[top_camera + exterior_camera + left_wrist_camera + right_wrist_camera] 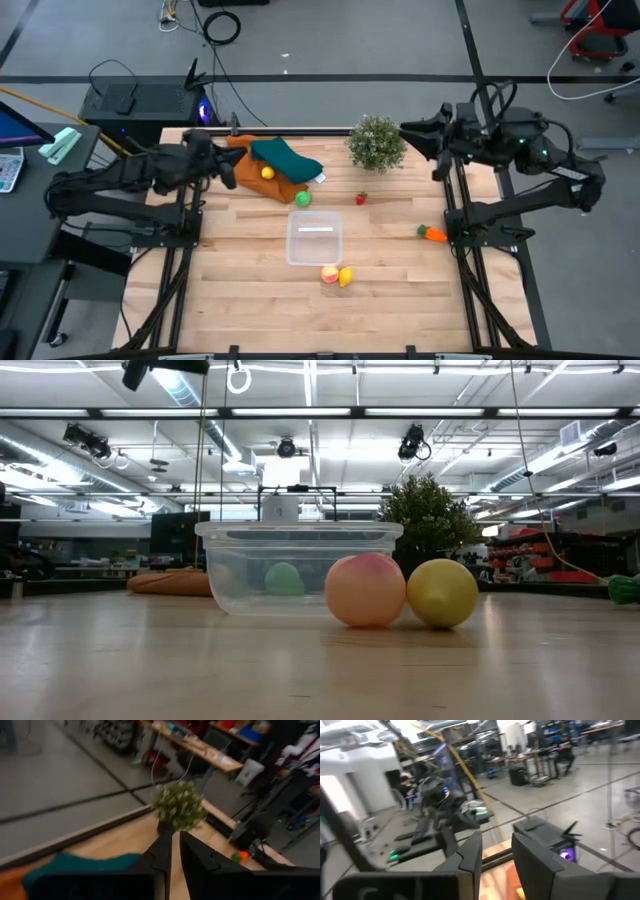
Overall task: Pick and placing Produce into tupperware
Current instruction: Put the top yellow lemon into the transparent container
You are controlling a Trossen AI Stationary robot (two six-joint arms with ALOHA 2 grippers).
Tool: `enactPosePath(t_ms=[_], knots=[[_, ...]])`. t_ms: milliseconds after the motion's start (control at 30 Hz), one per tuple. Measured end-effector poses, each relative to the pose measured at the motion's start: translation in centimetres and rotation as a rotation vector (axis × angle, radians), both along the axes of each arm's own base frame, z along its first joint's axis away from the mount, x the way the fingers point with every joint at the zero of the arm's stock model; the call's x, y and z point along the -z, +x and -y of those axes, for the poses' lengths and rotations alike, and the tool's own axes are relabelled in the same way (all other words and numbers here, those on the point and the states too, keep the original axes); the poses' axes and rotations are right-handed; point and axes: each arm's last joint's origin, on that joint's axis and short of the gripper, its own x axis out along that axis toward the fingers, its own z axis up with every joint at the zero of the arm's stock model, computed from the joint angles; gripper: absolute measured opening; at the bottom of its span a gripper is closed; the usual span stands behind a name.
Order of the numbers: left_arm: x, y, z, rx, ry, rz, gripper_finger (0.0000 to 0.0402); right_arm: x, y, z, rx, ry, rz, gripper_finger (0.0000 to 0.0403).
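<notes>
The clear square tupperware (315, 238) stands on its base mid-table and holds nothing; the low view shows it as a tub (298, 565). A peach fruit (329, 273) (365, 590) and a yellow one (346, 277) (442, 593) lie just in front of it. A green piece (303, 199) and a red one (361, 198) lie behind it. An orange carrot (432, 233) lies to the right. Another yellow piece (267, 173) rests on the cloths. My left gripper (232, 165) (175, 847) hovers over the cloths, slightly open and empty. My right gripper (405, 130) (496, 850) is raised beside the plant, slightly open and empty.
A bushy potted plant (377, 142) (178, 805) stands at the far edge, between the two grippers. Orange and teal cloths (280, 165) lie far left of centre. Bare wood shows on the near half of the table, around the tub.
</notes>
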Motion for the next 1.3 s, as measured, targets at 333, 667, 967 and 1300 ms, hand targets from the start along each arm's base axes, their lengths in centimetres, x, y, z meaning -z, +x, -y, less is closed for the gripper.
enactPosePath(t_ms=[333,667,967,1300], knots=[[4.2,4.8,-0.2,0.006,-0.108,-0.270,0.0121,0.2,2.8,0.3,0.068,0.101,-0.025,0.0080],[8.3,7.0,-2.8,-0.004,-0.236,-0.564,0.0232,1.0,4.7,0.0,0.050,0.216,-0.038,0.0080],[8.6,7.5,-3.9,-0.002,-0.189,-0.584,0.0239,1.3,5.4,-0.5,0.024,0.231,-0.054,0.0080],[9.5,8.7,-4.7,-0.075,-0.190,-0.581,0.0221,1.5,5.3,-0.6,0.009,0.228,-0.075,0.0080]])
